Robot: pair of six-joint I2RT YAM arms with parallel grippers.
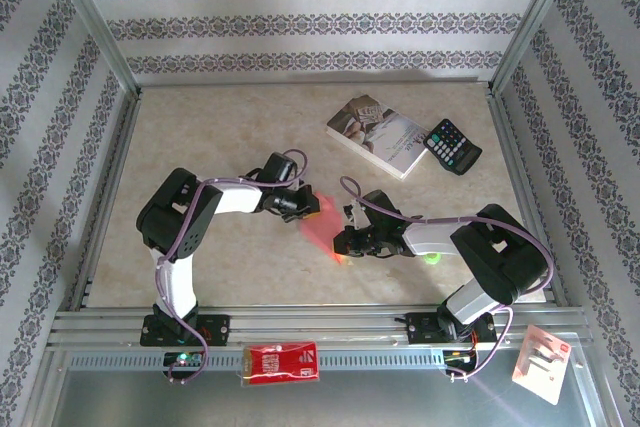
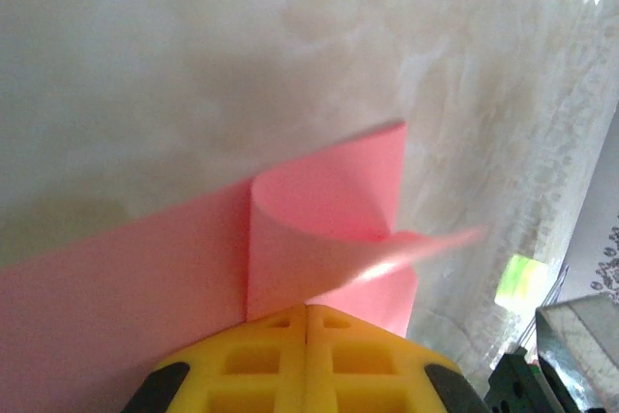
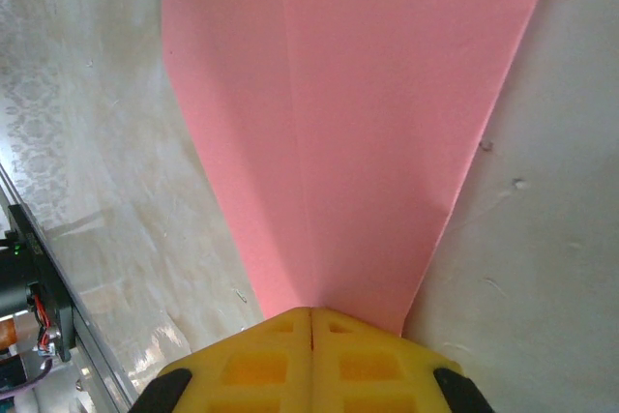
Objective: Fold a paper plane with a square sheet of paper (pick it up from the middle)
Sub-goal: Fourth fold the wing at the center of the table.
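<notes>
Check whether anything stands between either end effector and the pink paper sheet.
Nothing visible does. The left end effector and right end effector are each shut on the thin pink-red paper sheet; the paperback book and black calculator lie apart.

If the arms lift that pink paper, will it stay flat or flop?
Probably floppy: the pink paper curls over beside the left gripper. Likely light and easily creased; a fold line runs to the right gripper, so it may bend there.
</notes>
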